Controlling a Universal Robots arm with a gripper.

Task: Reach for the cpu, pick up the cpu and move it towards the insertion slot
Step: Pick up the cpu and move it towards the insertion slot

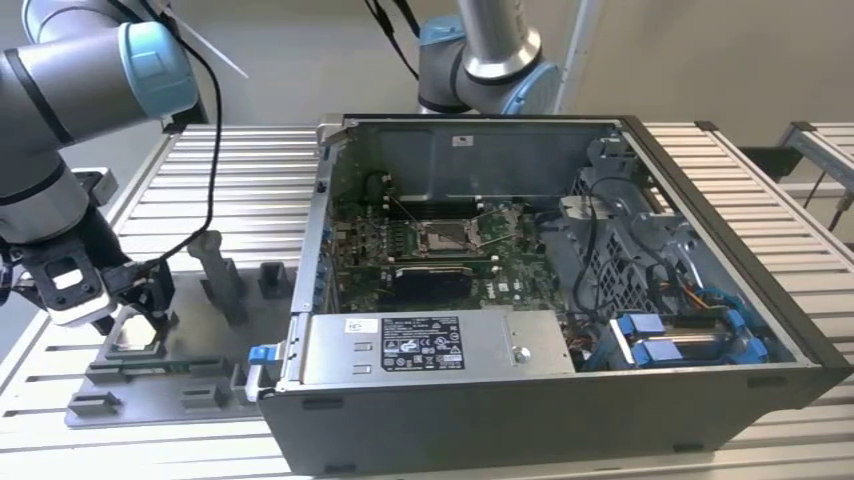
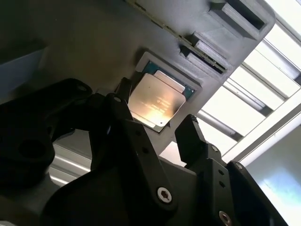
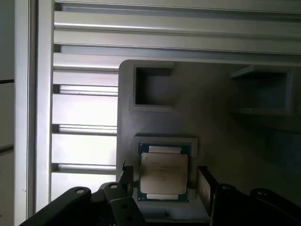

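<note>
On the exterior view's left I have the gripper (image 1: 128,305) low over the grey plastic fixture plate (image 1: 200,350), which lies on the ribbed aluminium table (image 1: 227,170). In both wrist views the jaws stand open, one black finger (image 3: 203,184) on either side of the cpu (image 3: 164,173), and neither appears to touch it. The cpu lies flat in its square recess in the plate, directly under the gap between the jaws, so I judge the closing line crosses the chip from one edge to the opposite one. Its green board looks slightly longer along the direction parallel to the finger faces, so the squeeze would fall on the shorter span. The lid is smooth pale silver metal with stepped shoulders and a thin dark rim. The plate around it is matte, with boxy pockets. Towards the exterior view's right sits the open computer case (image 1: 534,420). Inside it is the insertion slot (image 1: 447,235), silver-framed with a dark centre, well apart from the gripper.
</note>
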